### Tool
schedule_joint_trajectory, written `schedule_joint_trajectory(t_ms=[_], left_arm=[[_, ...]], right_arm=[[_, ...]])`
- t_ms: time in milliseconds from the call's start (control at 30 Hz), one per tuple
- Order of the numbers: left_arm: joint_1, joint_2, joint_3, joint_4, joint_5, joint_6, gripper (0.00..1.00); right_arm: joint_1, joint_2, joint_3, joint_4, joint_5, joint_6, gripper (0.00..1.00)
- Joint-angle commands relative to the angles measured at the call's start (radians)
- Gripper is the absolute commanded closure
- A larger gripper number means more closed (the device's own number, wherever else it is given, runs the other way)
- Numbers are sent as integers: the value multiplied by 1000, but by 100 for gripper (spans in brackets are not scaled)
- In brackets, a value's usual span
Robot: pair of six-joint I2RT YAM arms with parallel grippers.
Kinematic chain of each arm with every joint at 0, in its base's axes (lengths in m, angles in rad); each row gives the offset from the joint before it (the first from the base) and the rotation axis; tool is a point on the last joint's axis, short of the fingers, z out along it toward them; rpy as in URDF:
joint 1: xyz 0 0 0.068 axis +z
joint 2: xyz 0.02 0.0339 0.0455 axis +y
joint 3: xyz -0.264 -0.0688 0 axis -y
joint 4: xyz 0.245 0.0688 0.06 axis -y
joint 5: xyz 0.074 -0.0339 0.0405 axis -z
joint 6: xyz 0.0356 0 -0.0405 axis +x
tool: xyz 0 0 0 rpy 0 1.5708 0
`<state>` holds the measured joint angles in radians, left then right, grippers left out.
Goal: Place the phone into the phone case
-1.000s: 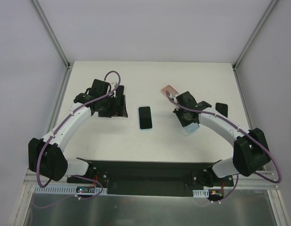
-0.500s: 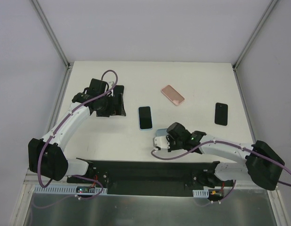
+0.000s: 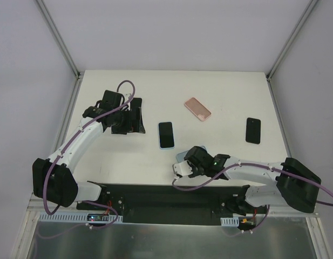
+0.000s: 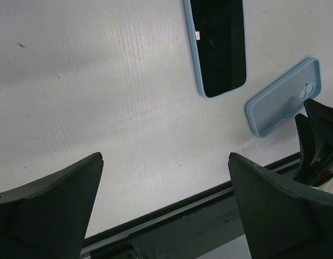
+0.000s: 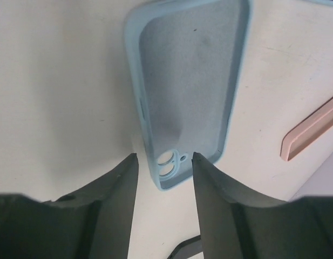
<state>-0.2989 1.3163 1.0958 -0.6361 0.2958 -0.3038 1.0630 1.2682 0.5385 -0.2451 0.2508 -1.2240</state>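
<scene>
Down at the near edge of the bench [image 3: 225, 86], your right gripper [image 5: 163, 155] sits low over the light blue phone case [image 5: 188, 81]. Its jaws stand partly apart with a narrow gap between them, and the camera-cutout end of the case shows in that gap. The case lies flat on the bench, hollow side up and empty, stretching away from the jaws toward the left. Whether either finger touches its rim, you cannot tell from these views.

Just beyond the case and a little to its left lies the phone [image 3: 166, 135]. It lies flat with its dark face up, framed by a light blue edge. Its long axis runs near to far, and it sits apart from the case. Off to the right, well apart from both, a black phone [image 3: 253, 130] also lies flat.

Left of the phone, your left gripper [image 4: 163, 156] hovers above the bench with its jaws wide, holding nothing. Farthest out, right of centre, a pink phone-sized slab [image 3: 197, 109] lies at a slant. You cannot tell whether it is a phone or a case.
</scene>
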Motion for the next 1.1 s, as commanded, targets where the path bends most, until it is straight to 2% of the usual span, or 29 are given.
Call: schedule_joint_trajectory(t_ms=[0,33,67,100,133,233,300,333,400,433,567,600,700,867,1067], left_arm=[[10,-12,-16,4,20,-11,1],[10,-17,-17,3,22,-9,1],[10,-19,-17,7,17,-8,1],[10,-22,-19,9,26,-6,1],[10,-28,-19,10,29,-5,1],[10,-31,-22,18,51,-1,1],[10,-31,-22,21,66,-1,1],[10,-29,-24,21,72,-1,1],[10,-32,-25,23,77,-1,1],[10,-32,-25,24,78,0,1],[10,-38,-28,24,80,6,1],[10,-40,-28,24,82,8,1],[10,-40,-30,24,86,9,1],[10,-35,-28,26,85,9,1],[10,-55,-33,26,36,12,1]], right_arm=[[-6,-47,64,-10,7,98,52],[-15,-94,66,-3,-4,127,50],[-49,-119,78,0,-14,158,34],[-72,-144,87,1,-37,187,24],[-96,-186,98,-2,-45,258,20],[-224,-217,167,1,-9,419,30],[-329,-187,257,-23,71,519,28],[-365,-169,296,-63,106,559,22],[-452,-104,359,-111,187,678,16],[-486,-84,412,-161,186,713,3],[-698,12,488,-238,156,906,4],[-737,51,498,-252,80,929,4],[-874,146,551,-321,30,988,4],[-1047,321,652,-428,79,995,4],[-1205,460,699,-418,-89,997,4]])
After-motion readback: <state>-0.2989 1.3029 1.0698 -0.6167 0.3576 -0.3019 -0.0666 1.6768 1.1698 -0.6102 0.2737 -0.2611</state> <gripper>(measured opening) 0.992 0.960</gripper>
